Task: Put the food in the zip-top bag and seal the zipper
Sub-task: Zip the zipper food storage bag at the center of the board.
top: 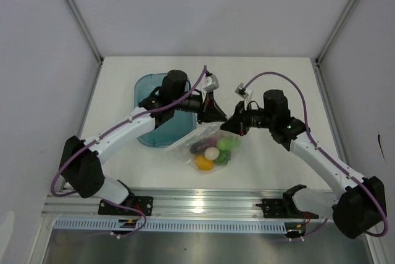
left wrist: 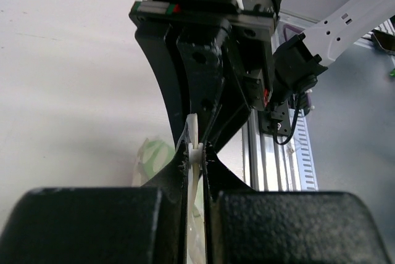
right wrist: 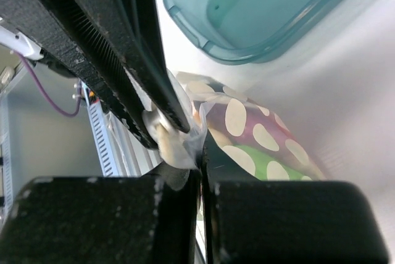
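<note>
The table (top: 284,84) is carrying a teal tub (top: 151,100) toward its far left side. The bag (top: 182,148) is being held up just beside the tub, at the middle, nearer the near edge. It is looking clear and crinkly with white dots, and it is bulging with the food (top: 212,153). The left fingers (left wrist: 176,177) and right fingers (right wrist: 259,214) are both pinching narrowly on its top edge. I am judging that the zipper (left wrist: 192,144) could be slipping out or closing only partly, because the food is pressing close under it.
</note>
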`<state>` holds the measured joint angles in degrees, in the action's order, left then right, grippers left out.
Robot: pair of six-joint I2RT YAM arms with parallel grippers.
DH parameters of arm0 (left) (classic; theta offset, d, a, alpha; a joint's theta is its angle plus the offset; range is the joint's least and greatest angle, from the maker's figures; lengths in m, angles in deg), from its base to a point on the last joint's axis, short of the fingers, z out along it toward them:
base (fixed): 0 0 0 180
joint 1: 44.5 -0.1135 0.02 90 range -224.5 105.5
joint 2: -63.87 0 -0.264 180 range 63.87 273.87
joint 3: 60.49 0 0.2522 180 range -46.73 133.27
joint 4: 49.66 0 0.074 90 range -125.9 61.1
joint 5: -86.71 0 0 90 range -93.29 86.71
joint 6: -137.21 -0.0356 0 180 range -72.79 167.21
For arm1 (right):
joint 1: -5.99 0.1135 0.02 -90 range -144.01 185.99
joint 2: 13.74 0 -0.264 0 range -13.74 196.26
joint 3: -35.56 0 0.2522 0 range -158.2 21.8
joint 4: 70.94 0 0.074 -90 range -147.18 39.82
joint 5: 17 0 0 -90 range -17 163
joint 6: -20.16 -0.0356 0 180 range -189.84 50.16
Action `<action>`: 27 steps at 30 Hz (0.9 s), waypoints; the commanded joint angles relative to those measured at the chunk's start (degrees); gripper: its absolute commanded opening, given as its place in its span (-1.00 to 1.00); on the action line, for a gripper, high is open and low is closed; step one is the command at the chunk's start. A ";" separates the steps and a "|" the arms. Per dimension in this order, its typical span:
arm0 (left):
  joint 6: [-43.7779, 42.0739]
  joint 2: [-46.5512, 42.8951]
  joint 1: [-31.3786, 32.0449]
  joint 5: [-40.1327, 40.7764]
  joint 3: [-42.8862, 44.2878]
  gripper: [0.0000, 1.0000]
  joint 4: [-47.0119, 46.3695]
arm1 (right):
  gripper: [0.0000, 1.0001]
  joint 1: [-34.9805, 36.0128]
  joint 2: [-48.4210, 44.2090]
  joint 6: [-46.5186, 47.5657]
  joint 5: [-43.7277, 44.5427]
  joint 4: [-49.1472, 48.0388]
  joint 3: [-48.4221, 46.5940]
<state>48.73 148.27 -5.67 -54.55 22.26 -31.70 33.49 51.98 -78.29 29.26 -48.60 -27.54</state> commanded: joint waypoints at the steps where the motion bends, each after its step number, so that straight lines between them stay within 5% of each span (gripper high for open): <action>1: 1.12 -1.17 -0.42 -2.87 -0.52 -0.99 0.45 | -1.00 -1.75 -3.22 -1.83 2.52 -4.79 0.30; 15: 0.33 -1.78 -1.21 -1.03 -2.02 -0.99 3.62 | -1.00 -5.97 -9.02 -6.14 3.32 -7.88 3.46; 24: 4.54 -0.73 -1.21 -4.19 1.23 -0.99 0.54 | -1.00 -3.26 -4.37 -0.17 -8.56 -4.37 1.18; 27: 4.81 -0.47 -1.30 -5.07 2.46 -0.99 0.89 | -0.77 -2.46 -2.96 1.33 -8.72 -2.08 0.21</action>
<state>52.29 148.16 -6.61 -56.67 21.41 -30.58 30.00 48.15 -80.06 23.75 -51.71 -24.11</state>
